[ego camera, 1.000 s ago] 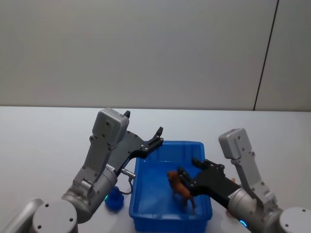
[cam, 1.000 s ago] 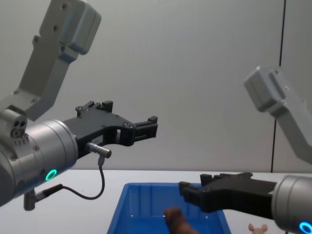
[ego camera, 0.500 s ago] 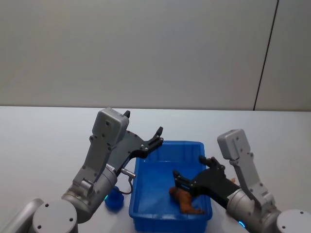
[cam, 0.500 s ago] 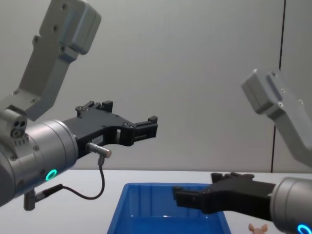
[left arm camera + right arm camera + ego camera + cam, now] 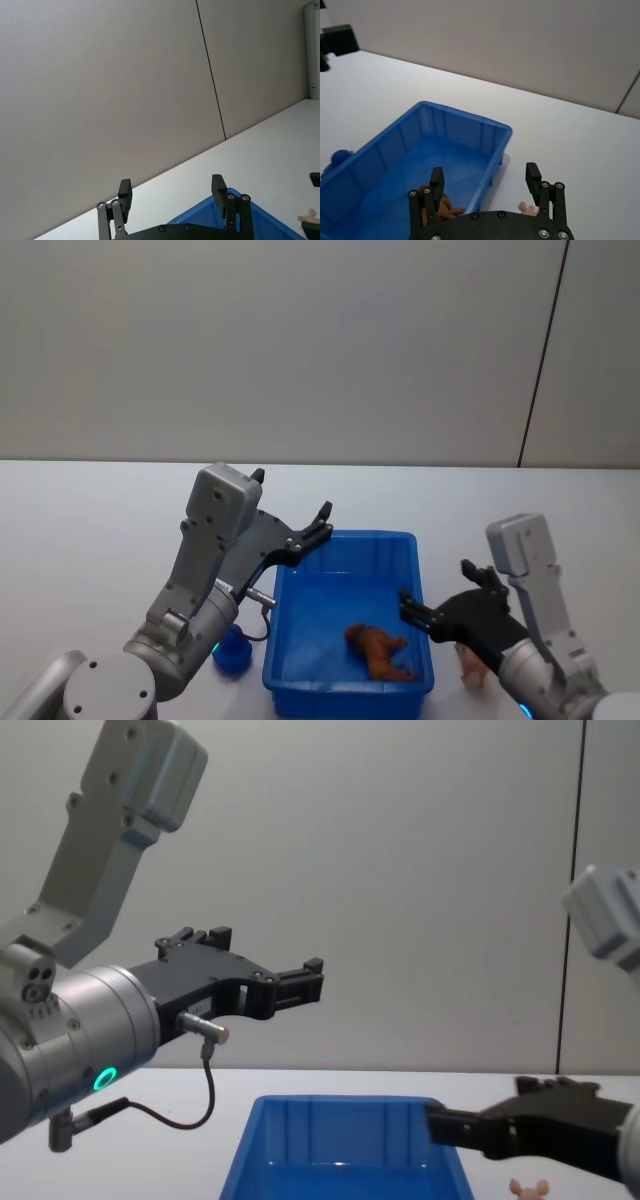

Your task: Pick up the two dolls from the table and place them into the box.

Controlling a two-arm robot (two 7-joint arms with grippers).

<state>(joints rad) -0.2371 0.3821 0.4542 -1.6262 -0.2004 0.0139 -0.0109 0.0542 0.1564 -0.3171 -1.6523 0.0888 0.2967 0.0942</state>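
Box (image 5: 340, 692) wall parts brown doll (image 5: 378, 650) from pink doll (image 5: 470, 668) — right claw (image 5: 437, 583) above.

Bright blue rectangular plastic bin (image 5: 372, 536): smooth, slightly glossy, ribbed inner walls. Reddish-brown dog-like figurine (image 5: 378, 650): shaggy, rough, matt coat; small pale pink figurine (image 5: 527, 1187): smooth. Flat white tabletop (image 5: 90, 530): plain, matt; left gripper (image 5: 171, 187): matt black finish.

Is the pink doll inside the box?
No, the pink doll is on the table, outside the box, on its right side.
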